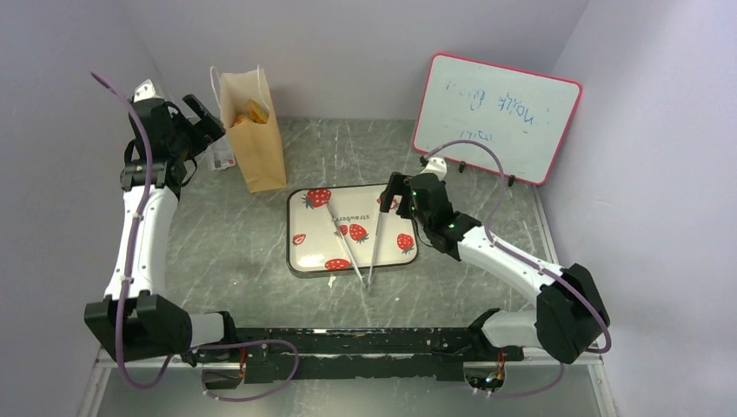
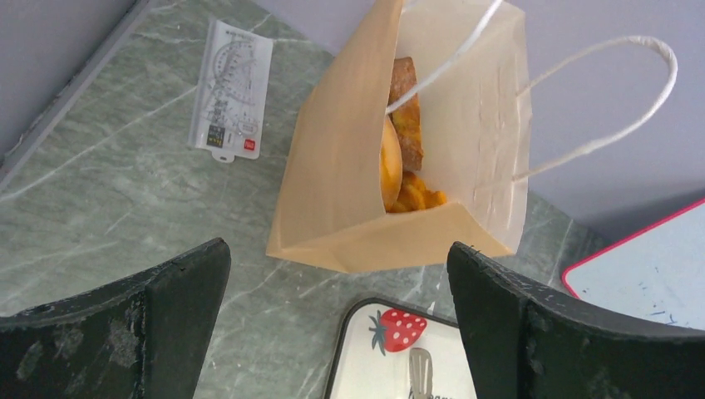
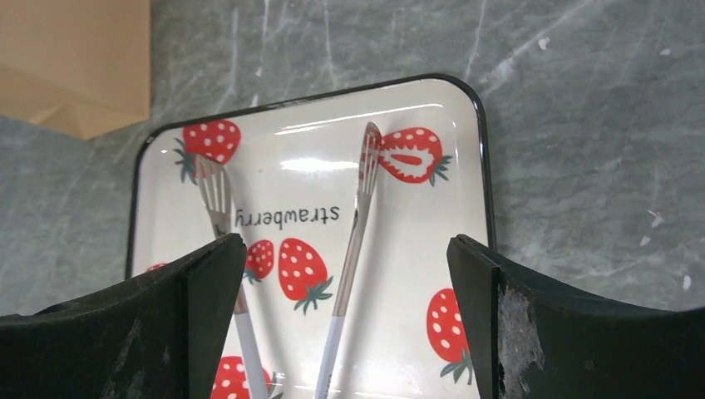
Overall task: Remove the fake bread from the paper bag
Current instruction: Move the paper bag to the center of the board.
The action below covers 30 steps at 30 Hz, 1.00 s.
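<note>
While both arms move over it, the table [image 1: 226,252] reads as grey-green marbled stone, boxed in by plain pale lavender walls [image 1: 348,52]. A pink-framed whiteboard [image 1: 497,117] with scribbles leans at the back right. A white strawberry-print tray [image 1: 315,224] sits mid-table with silver tongs [image 1: 346,248] lying on it in a V, hinge end at the near rim. A small white printed card [image 2: 231,100] lies flat just left of the paper bag [image 1: 261,148]. The bag is tan kraft with white cord loop handles, standing upright at the back left, mouth open. The fake bread [image 2: 406,108] is all inside it: glossy golden-orange pieces, one brown-crusted oblong on end, one smooth rounded loaf beside it and a ridged twist lower down, their tops showing at the mouth in the top view. Left gripper [image 1: 207,117] is raised just left of the bag's mouth, jaws spread wide, nothing between them. Right gripper [image 1: 400,198] hangs over the tray's far right corner, jaws also wide apart and empty, tong tips below it.
</note>
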{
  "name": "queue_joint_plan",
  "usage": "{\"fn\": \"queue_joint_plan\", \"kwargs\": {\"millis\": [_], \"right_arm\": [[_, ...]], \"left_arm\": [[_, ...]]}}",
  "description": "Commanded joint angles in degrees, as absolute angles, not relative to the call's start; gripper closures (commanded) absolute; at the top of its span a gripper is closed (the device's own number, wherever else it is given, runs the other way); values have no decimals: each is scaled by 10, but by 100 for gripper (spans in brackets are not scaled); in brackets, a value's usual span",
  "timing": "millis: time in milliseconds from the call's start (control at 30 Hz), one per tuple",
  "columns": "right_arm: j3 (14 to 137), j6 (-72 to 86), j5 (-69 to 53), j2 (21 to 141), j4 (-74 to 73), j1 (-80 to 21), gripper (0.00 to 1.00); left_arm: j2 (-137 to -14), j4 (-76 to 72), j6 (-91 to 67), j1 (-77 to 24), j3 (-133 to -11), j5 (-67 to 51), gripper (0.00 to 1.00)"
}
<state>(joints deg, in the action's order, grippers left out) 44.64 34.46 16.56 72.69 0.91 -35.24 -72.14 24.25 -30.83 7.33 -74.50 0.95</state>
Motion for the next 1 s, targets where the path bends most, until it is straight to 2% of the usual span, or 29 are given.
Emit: {"fn": "queue_joint_plan", "kwargs": {"millis": [0, 400, 667, 867, 967], "right_arm": [[474, 337, 229, 744, -43, -384, 7], [494, 333, 273, 783, -73, -450, 6], [513, 319, 283, 810, -96, -492, 6], [517, 312, 299, 837, -105, -538, 5], [511, 309, 297, 845, -101, -552, 0]], "left_arm": [[-760, 259, -288, 73, -799, 31, 1], [-867, 226, -292, 68, -862, 23, 1], [-944, 235, -268, 36, -929, 69, 1], [-988, 231, -258, 17, -946, 95, 8], [-1008, 231, -252, 10, -950, 110, 12]]}}
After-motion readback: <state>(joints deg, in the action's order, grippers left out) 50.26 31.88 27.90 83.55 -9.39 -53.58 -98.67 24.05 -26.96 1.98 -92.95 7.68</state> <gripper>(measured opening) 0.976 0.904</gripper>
